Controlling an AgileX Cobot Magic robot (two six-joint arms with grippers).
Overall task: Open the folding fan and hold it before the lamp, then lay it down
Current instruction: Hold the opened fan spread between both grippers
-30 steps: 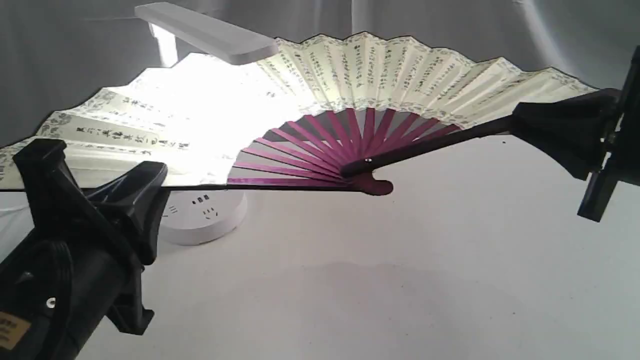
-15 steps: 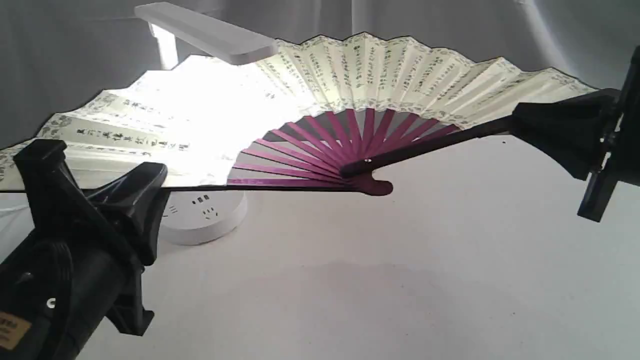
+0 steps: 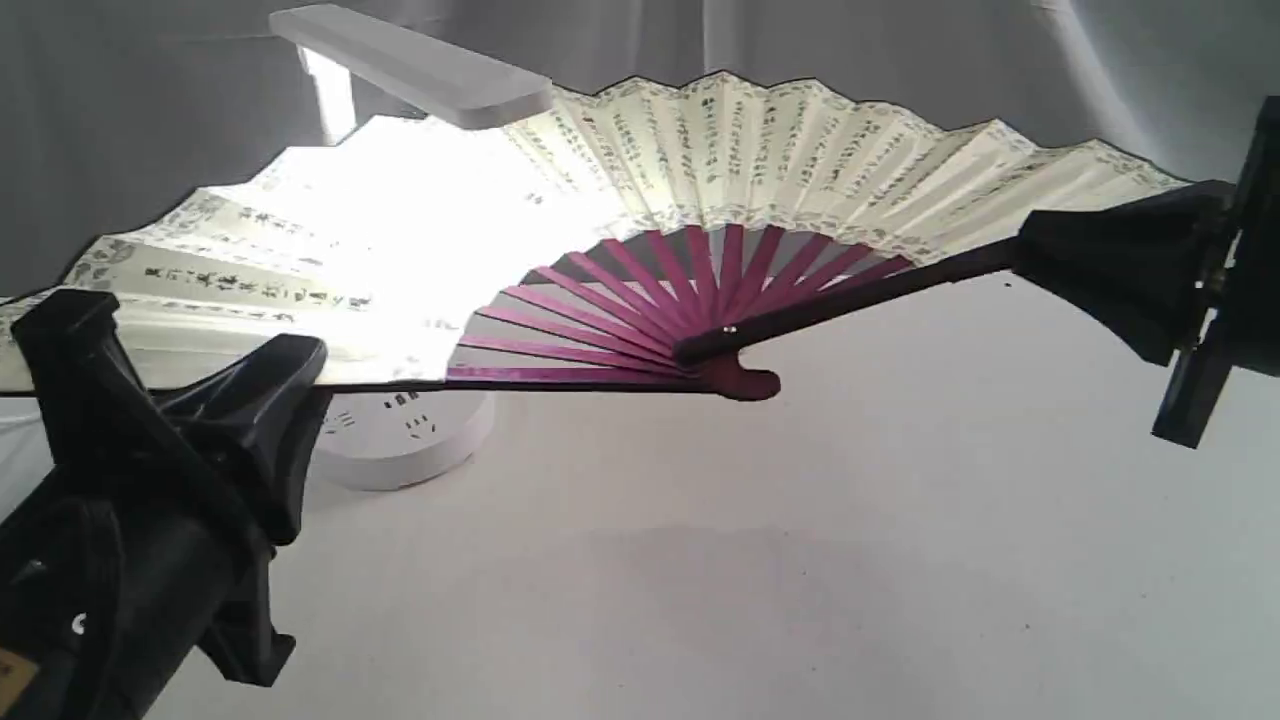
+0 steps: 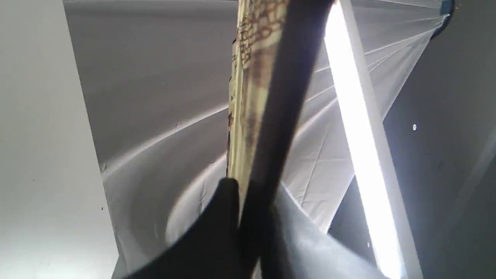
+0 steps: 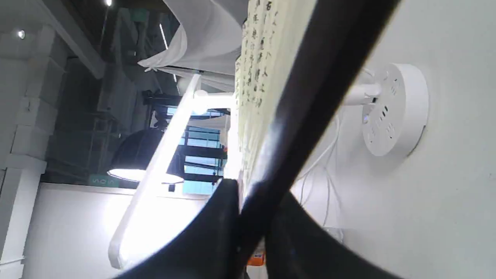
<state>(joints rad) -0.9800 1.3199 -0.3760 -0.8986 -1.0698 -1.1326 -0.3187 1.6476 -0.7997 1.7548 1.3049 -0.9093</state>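
Note:
The folding fan (image 3: 760, 150) is spread wide and held above the table, its cream leaf with black calligraphy glowing where the lamp shines on it. Its maroon ribs meet at the pivot (image 3: 730, 372). My left gripper (image 3: 290, 370) is shut on the left guard (image 4: 279, 116), and my right gripper (image 3: 1030, 250) is shut on the right guard (image 5: 310, 116). The lamp head (image 3: 420, 65) juts over the fan's left half; the leaf hides most of the stem, and the round base (image 3: 410, 435) with sockets shows beneath the fan.
Grey cloth (image 3: 900, 40) hangs behind the scene. The white table (image 3: 750, 560) stretches in front of the fan. In the right wrist view the lamp's white cord (image 5: 325, 174) trails beside the base (image 5: 391, 112).
Both grippers and the fan have barely moved; the fan's pivot sits in about the same place. Both grips stay the same.

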